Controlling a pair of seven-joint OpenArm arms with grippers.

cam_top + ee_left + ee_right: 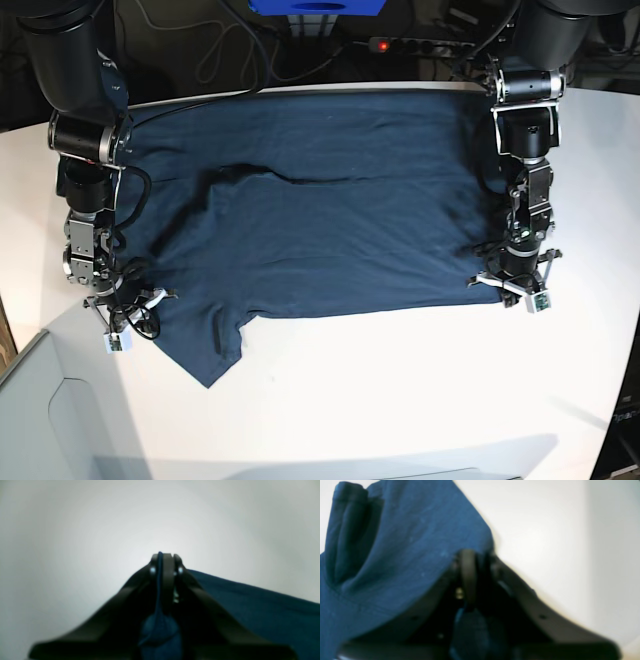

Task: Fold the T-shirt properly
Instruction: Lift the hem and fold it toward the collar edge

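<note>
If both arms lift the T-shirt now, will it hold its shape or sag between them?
Likely sag: the T-shirt lies limp with soft wrinkles, so the unsupported middle should droop. The sleeve near the right gripper will probably dangle. Fabric bunched in the left gripper suggests the pinch should hold.

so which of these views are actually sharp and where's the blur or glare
Base view: sharp and evenly lit, T-shirt clear on the white table. Left wrist view: soft throughout, the near fingers blurred, bright glow on the table behind. Right wrist view: fabric fairly clear, near fingers smeared, table washed out.
</note>
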